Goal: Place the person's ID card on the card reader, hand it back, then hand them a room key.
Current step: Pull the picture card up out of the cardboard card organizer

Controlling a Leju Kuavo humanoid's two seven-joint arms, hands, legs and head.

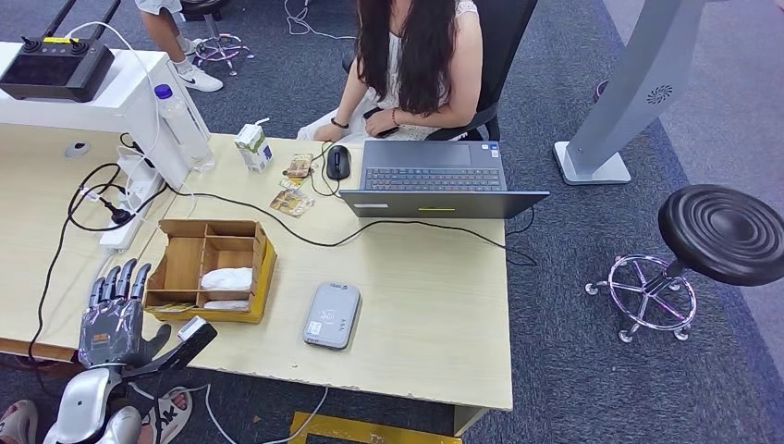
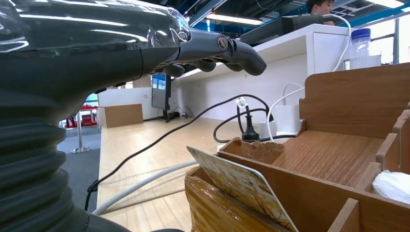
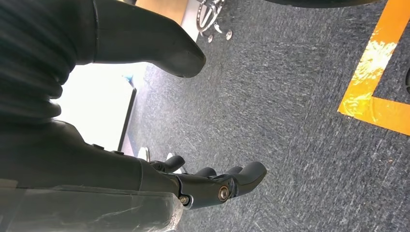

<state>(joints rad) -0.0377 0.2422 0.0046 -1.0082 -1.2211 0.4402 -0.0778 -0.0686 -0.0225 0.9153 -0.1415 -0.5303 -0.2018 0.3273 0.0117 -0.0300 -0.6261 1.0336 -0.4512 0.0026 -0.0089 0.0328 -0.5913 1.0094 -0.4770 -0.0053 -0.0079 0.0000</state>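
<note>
My left hand (image 1: 116,314) hovers over the table's near left corner with its fingers straight and apart, holding nothing. It sits just left of a wooden divided box (image 1: 208,268). In the left wrist view the fingers (image 2: 217,48) reach over the box (image 2: 338,145), where a gold-patterned card (image 2: 241,188) leans in the nearest compartment. A grey card reader (image 1: 331,314) lies flat to the right of the box. Two small patterned cards (image 1: 292,202) lie near the person's mouse (image 1: 338,162). My right hand (image 3: 121,169) hangs above the carpet, fingers apart and empty.
A person sits across the table (image 1: 416,305) behind an open laptop (image 1: 434,176). A black cable crosses the tabletop. A carton (image 1: 252,148), a bottle (image 1: 180,120) and a power strip (image 1: 129,208) stand at the back left. A round stool (image 1: 721,231) is on the right.
</note>
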